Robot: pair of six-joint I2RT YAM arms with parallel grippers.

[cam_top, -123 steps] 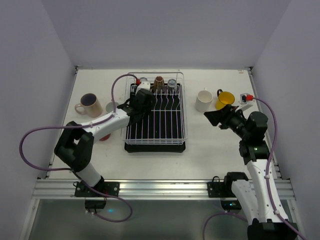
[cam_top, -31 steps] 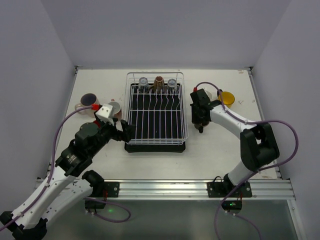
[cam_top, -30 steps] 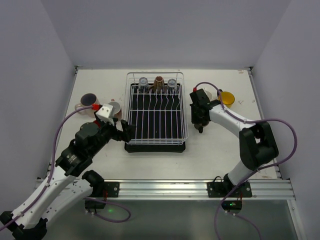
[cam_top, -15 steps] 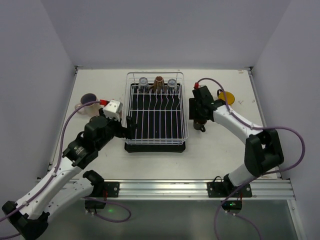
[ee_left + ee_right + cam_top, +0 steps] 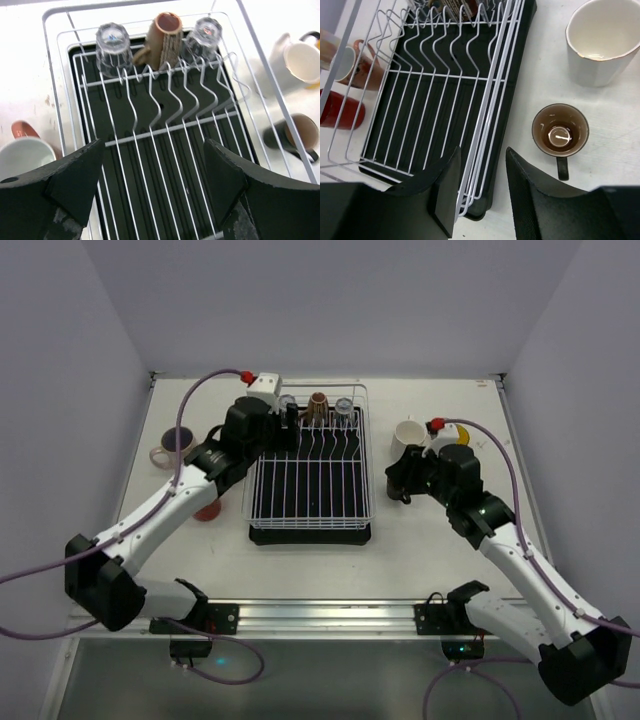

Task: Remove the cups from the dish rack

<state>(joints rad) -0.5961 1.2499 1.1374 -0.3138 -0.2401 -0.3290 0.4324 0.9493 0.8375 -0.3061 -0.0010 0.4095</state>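
White table point(image 5: 430, 540), plain grey walls. Dish rack point(image 5: 366, 475) sits mid-table with 3 cups in its far row: glass 1 point(image 5: 113, 47), ribbed brown mug point(image 5: 165, 40), glass 2 point(image 5: 202, 37).

Both glasses are inverted, base up, with the long axis near vertical, leaning on the prongs point(image 5: 150, 95). The mug's long axis tilts toward the far rim, handle toward glass 1. I can't tell if its far end is the mouth or the base.

Left claw point(image 5: 154, 145) is wide and empty over the rack. Right claw point(image 5: 482, 152) is part open and empty, near the rack's edge.

Risks:
- Glass is slick and could slip or tip in the pinch.
- A wide finger could snag a prong or knock the mug.
- Brown cup point(image 5: 560, 131) stands upright just beside the rack, near the white mug point(image 5: 600, 42), so a right-arm sweep could clip it.
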